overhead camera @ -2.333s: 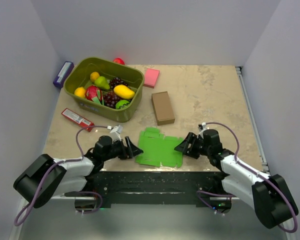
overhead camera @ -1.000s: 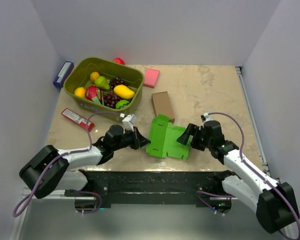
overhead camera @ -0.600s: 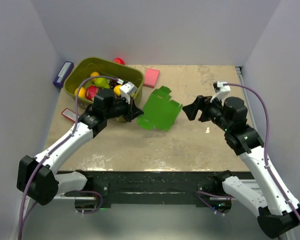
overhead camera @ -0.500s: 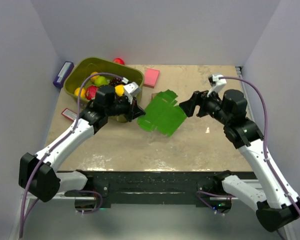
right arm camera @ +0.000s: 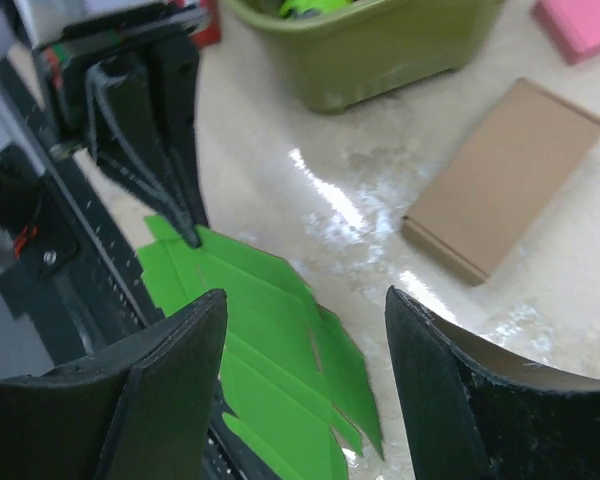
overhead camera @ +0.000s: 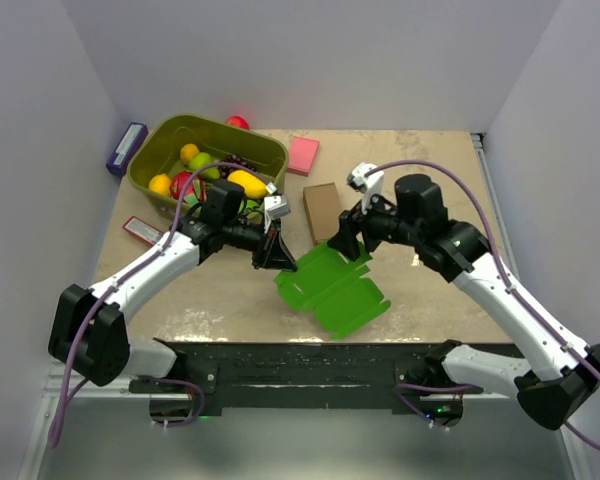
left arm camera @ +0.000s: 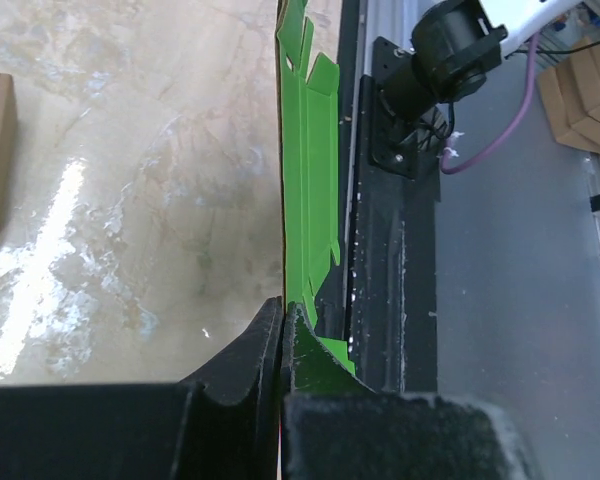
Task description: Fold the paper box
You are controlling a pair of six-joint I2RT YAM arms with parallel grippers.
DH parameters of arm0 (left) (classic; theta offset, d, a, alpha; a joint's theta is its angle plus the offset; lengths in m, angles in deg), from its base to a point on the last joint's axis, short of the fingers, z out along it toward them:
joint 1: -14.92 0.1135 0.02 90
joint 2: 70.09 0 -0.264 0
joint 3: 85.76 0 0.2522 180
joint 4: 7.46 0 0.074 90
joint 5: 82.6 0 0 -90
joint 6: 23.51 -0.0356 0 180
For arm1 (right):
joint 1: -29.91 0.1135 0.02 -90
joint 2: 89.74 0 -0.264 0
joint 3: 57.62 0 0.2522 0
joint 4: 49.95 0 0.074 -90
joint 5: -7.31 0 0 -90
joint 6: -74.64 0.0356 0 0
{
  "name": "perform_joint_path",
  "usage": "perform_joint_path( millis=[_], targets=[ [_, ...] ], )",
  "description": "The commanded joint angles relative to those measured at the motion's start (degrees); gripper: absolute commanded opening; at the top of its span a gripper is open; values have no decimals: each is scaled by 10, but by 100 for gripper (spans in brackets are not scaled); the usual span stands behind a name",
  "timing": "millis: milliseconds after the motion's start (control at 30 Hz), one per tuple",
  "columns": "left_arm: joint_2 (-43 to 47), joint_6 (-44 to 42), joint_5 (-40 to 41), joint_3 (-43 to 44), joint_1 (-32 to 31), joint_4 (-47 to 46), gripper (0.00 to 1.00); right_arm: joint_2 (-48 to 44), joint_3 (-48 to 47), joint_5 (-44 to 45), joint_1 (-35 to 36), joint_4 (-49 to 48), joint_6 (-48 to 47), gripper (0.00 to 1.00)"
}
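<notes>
The paper box [overhead camera: 332,290] is a flat bright green die-cut sheet, held tilted above the table's near middle. My left gripper [overhead camera: 276,252] is shut on the sheet's left corner. In the left wrist view the paper box [left arm camera: 306,180] runs edge-on away from the left gripper [left arm camera: 283,318]. My right gripper [overhead camera: 352,240] hangs open over the sheet's far right edge. In the right wrist view the paper box [right arm camera: 265,335] lies below the right gripper [right arm camera: 305,300], whose fingers [right arm camera: 175,385] stand wide apart and grip nothing. The left gripper [right arm camera: 170,200] pinches the sheet's corner there.
An olive tub [overhead camera: 180,150] of toy fruit stands at the far left. A brown cardboard box [overhead camera: 322,203] lies just behind the grippers, with a pink pad [overhead camera: 302,155] beyond it. A red packet [overhead camera: 142,231] lies left. A black rail [overhead camera: 310,365] runs along the near edge.
The left gripper has lifted the sheet off the table, swung it up and back, then brought it nearer and lower. The right gripper has moved left over its edge and widened a little.
</notes>
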Motion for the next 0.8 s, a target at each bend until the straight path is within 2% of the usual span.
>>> perform_joint_path(
  millis=[0,233,367,567,767],
  targets=[
    [17,-10,-50,-7,-1,-8,0,10,-5,34,51,-5,-39,66],
    [25,-7,-47,-13,-1,-13,0,13,8,48,68,-18,-43,58],
    [26,-6,-46,-13,-1,-14,0,21,2,55,74,-5,-47,48],
    [26,-1,-40,-16,-1,-18,0,24,8,56,84,-5,-49,39],
    [27,0,-38,-17,-1,-21,0,37,10,61,90,-1,-50,25]
  ],
)
